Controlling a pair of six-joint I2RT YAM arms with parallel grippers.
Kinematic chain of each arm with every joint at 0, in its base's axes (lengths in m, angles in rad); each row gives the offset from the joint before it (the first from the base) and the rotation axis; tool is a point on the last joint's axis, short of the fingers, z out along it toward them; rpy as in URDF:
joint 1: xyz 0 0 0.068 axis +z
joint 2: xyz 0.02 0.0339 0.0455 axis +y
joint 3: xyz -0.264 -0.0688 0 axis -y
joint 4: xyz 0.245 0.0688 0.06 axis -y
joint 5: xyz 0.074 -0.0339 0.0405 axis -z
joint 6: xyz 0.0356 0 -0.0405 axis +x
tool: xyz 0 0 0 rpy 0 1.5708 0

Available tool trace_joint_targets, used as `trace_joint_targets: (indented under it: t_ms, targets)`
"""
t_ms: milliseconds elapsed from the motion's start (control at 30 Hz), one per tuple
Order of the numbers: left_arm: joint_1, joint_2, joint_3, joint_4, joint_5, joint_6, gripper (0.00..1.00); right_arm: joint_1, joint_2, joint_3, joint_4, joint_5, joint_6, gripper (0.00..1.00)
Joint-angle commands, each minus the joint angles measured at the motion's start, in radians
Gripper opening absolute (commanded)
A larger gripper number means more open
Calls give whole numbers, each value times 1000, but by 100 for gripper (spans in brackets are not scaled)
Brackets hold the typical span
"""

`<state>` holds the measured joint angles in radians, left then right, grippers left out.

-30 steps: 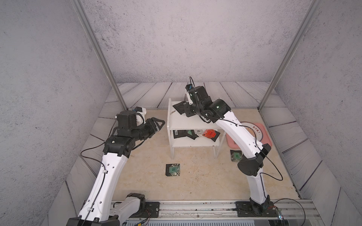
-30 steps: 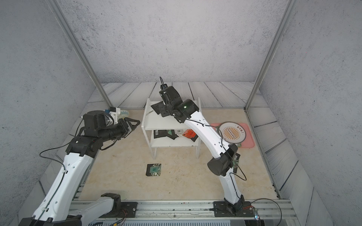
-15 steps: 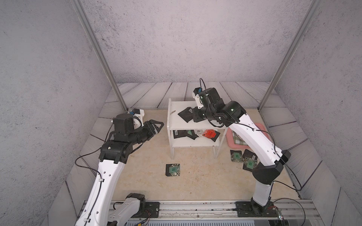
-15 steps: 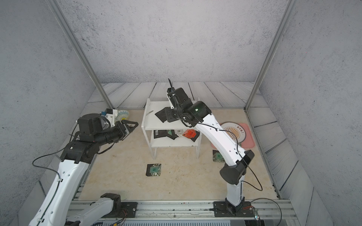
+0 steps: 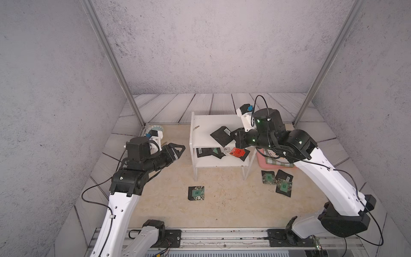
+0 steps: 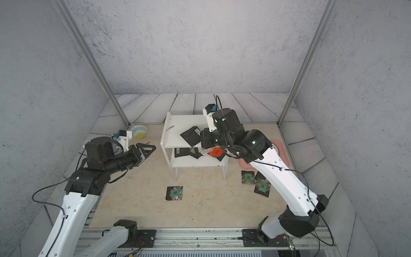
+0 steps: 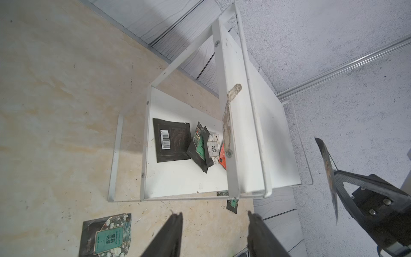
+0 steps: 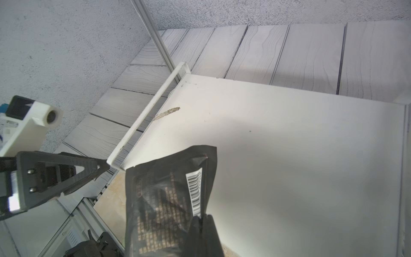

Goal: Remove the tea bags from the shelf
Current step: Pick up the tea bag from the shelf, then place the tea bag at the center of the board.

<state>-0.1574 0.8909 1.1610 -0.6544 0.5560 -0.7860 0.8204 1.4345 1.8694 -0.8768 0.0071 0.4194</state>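
Shelf (image 5: 206, 124): white, two boards, top board bare. Right gripper (image 8: 202, 222) clamped on black barcode sachet (image 5: 221, 136), held in air over top board's front edge. Removal step. Next move: carry clear, release onto floor (image 5: 222, 200). Left gripper (image 5: 180, 148): jaws apart, empty, off shelf's left side. Lower board: tea bags (image 5: 219, 152) heaped, red-orange sachet (image 5: 238, 152) at right.

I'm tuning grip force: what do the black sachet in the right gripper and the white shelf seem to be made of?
The black tea bag pinched in the right gripper looks like thin matte foil or plastic film. It creases and buckles, and it carries a printed barcode label. The shelf looks like rigid board, painted or laminated white. Its top is flat and smooth with a faint sheen and visible screw heads. The core material cannot be told.
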Motion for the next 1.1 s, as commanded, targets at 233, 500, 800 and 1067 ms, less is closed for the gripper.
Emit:
trace_joint_targets:
  t_ms: [233, 500, 800, 1067]
  targets:
    - [-31, -79, -124, -22, 9, 25, 52, 67, -191, -265, 77, 11, 30, 2]
    - [-58, -131, -223, -17, 1, 22, 52, 106, -302, -475, 132, 43, 67, 2]
    - [-74, -199, -334, -35, -19, 19, 52, 155, -353, -653, 177, 74, 102, 2]
    - [-76, -213, -375, -33, -35, 19, 52, 183, -361, -843, 319, 86, 146, 2]
